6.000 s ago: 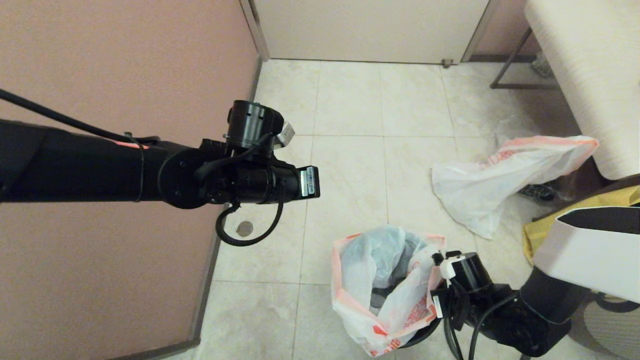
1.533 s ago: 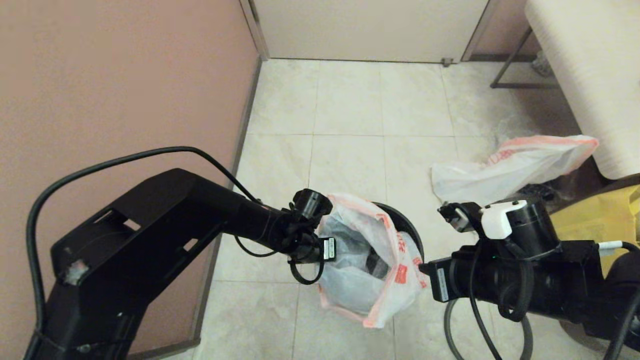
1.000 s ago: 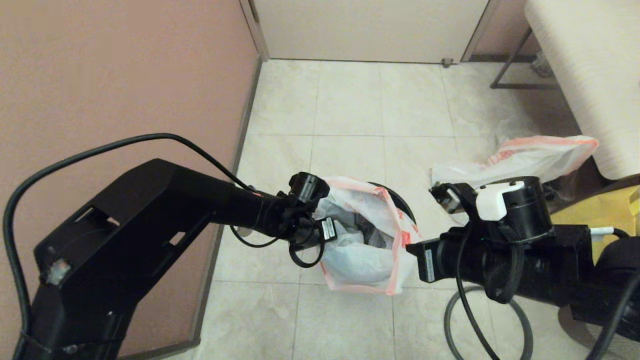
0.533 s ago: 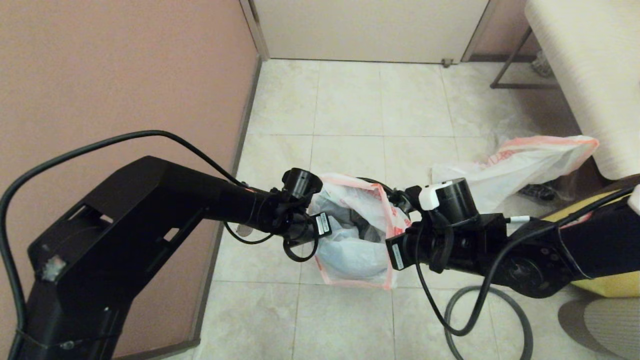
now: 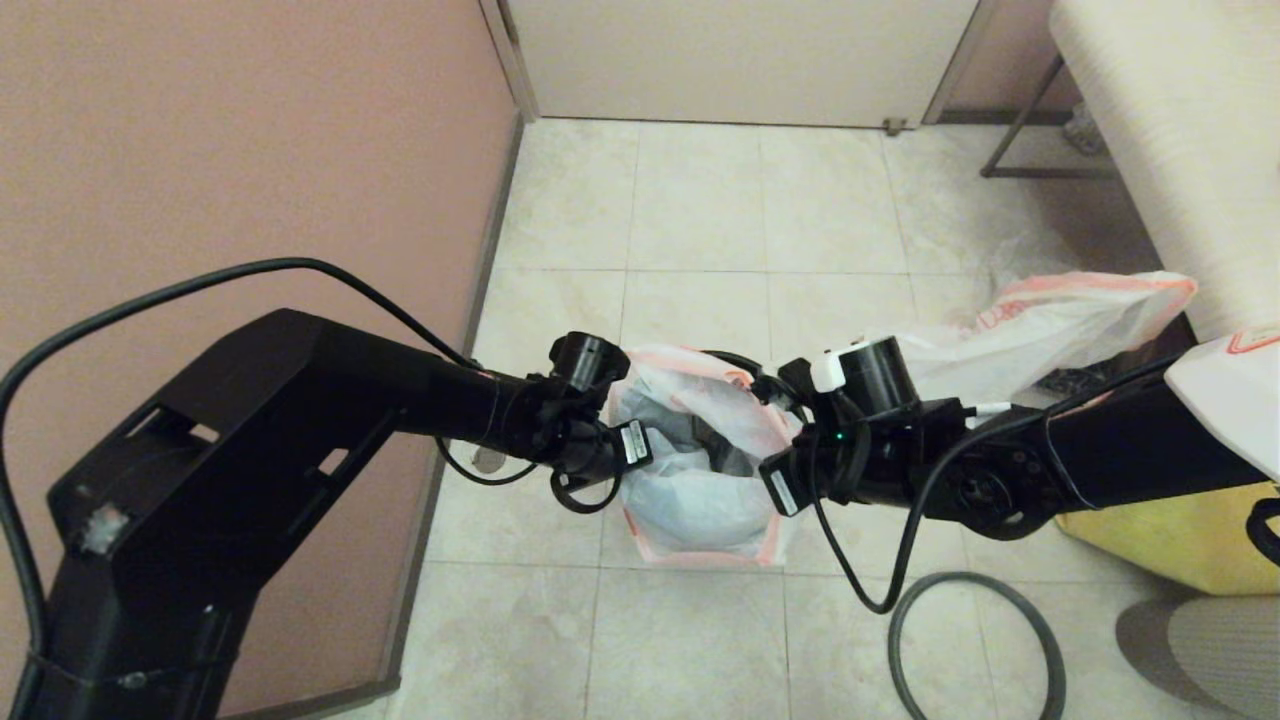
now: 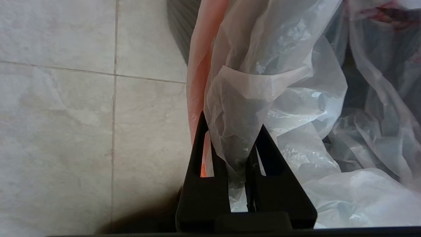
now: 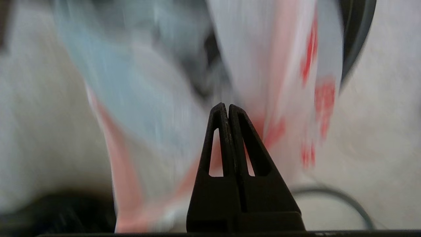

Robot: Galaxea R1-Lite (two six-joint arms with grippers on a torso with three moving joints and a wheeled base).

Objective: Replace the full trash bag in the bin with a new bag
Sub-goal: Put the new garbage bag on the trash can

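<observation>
The full trash bag (image 5: 690,490), translucent white with an orange-pink mouth band and red print, hangs between my two grippers above the floor tiles. My left gripper (image 5: 628,455) holds its left mouth edge; in the left wrist view a bunch of the film (image 6: 236,108) is pinched between its fingers (image 6: 232,120). My right gripper (image 5: 768,485) is at the bag's right mouth edge, its tips pressed together (image 7: 228,105) against the printed band. The dark bin (image 7: 357,39) sits under and behind the bag, mostly covered. The new bag (image 5: 1040,320) lies limp on the floor at the right.
A pink wall (image 5: 200,150) runs along the left and a pale door (image 5: 740,60) closes the back. A white-topped bench (image 5: 1180,150) and a yellow fabric bag (image 5: 1170,530) stand at the right. A grey ring lies on the near floor.
Both grippers have drawn closer together with the bag, the right one moving left, and the bag mouth has narrowed. Six seconds ago the left arm was raised away from the bag.
</observation>
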